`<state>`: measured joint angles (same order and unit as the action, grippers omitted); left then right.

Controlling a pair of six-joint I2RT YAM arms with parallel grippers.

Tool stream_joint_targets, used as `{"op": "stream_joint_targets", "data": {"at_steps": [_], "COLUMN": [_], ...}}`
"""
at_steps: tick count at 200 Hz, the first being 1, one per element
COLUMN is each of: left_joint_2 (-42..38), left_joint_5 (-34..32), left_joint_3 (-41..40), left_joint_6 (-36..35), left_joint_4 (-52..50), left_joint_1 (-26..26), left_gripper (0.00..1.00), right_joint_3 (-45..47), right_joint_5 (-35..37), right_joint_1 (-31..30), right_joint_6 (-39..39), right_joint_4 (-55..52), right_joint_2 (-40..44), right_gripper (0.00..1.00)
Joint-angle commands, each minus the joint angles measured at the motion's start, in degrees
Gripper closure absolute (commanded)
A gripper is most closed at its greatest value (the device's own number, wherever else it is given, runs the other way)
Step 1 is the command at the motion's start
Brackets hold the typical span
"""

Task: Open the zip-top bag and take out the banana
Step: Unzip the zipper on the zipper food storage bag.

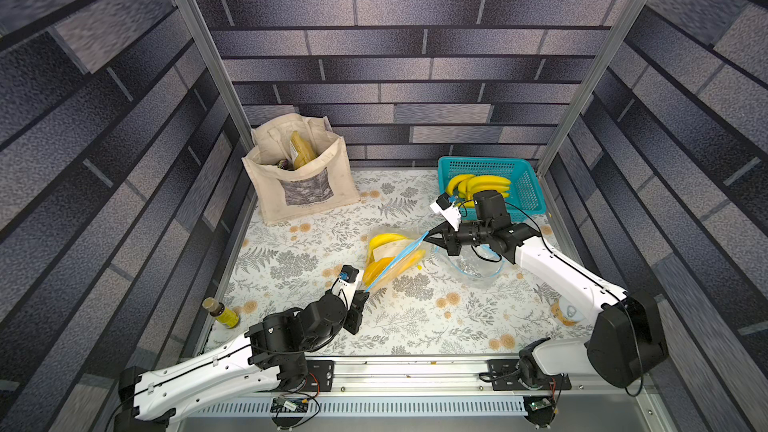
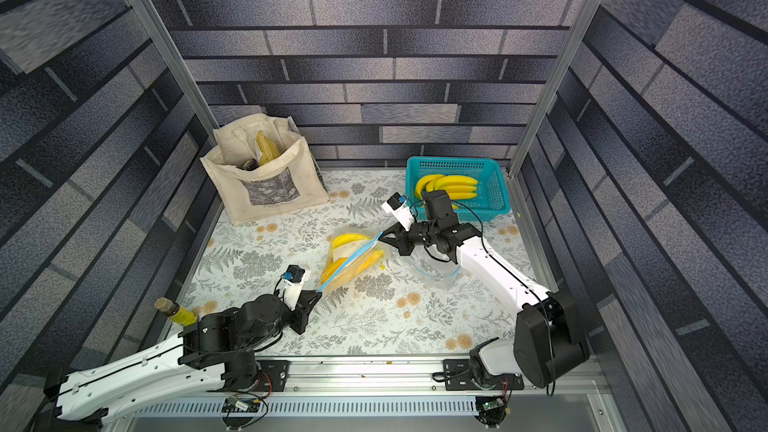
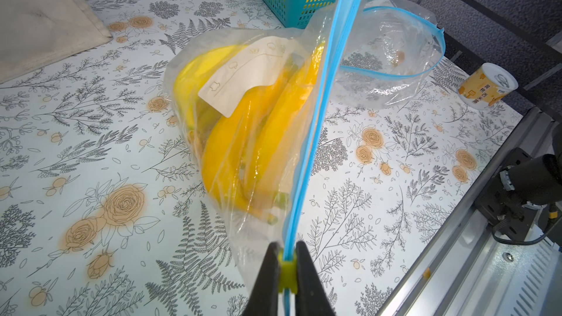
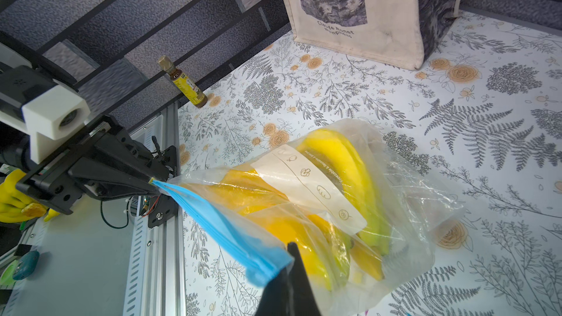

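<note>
Zip-top bag (image 1: 380, 274) holds yellow bananas (image 1: 384, 241), blue zip (image 1: 400, 260) clamped taut by left jaws and right jaws; empty bag (image 1: 469, 268) at three o'clock.

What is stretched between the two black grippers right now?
The blue zip strip of the clear plastic zip-top bag holding yellow bananas, its ends pinched by the left gripper and right gripper; both top views show it.

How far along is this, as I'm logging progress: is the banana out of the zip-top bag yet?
Done: left gripper pinches the blue zip strip at its yellow slider, right gripper its other end. In hand: the strip is stretched taut, its lips seemingly together. Left: opening the zip-top bag and taking out the banana, which lies inside.
</note>
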<state>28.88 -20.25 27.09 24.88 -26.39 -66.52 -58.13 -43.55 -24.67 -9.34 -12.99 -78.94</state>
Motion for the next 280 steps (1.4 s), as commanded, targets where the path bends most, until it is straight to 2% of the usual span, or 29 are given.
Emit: {"op": "stream_joint_targets", "data": {"at_steps": [1,81,96,106,117,128,151,159,179,190,234,280], "left_joint_2": [0.37,1.86,2.05,2.1,2.52,3.38,7.77,9.98,16.16,19.19,26.97,25.72], "left_joint_5": [-2.63,-2.94,-3.08,-3.78,-4.82,-5.91,-4.96,-3.2,5.88,9.34,12.87,13.24], "left_joint_3": [-1.28,-0.93,0.52,2.35,4.65,6.98,10.95,11.81,12.46,12.22,11.6,10.22], "left_joint_6": [1.95,1.76,1.25,-0.42,-2.97,-5.77,-10.88,-11.56,-10.91,-10.56,-10.56,-9.85], "left_joint_4": [-5.88,-4.33,-2.95,-1.31,0.96,3.65,9.1,10.37,13.17,15.12,18.55,18.56], "left_joint_1": [-1.26,-2.36,-2.47,-2.52,-2.54,-2.43,-0.4,1.44,7.43,8.83,9.74,9.71], "left_gripper": [0.91,0.88,0.73,0.59,0.52,0.4,0.29,0.28,0.28,0.3,0.34,0.37], "right_joint_3": [0.32,1.04,0.99,1.23,1.57,2.0,2.88,3.15,3.71,3.86,3.9,4.08], "right_joint_5": [4.26,4.61,2.99,1.96,1.22,0.82,0.45,0.14,-0.06,-0.28,-0.1,0.41], "right_joint_1": [2.74,3.11,3.05,3.02,3.0,2.91,2.97,2.96,2.96,2.96,2.86,2.95], "right_joint_6": [1.43,2.04,2.72,3.47,3.9,4.26,4.93,5.25,6.21,6.57,6.59,6.6], "right_joint_4": [4.25,5.06,5.25,5.78,6.09,6.31,6.61,7.02,8.02,8.31,8.08,7.93], "right_joint_2": [1.69,1.33,1.42,1.54,1.81,2.11,2.56,2.65,2.56,2.48,2.83,2.78], "right_gripper": [1.0,1.0,1.0,1.0,1.0,1.0,1.0,1.0,1.0,1.0,1.0,1.0]}}
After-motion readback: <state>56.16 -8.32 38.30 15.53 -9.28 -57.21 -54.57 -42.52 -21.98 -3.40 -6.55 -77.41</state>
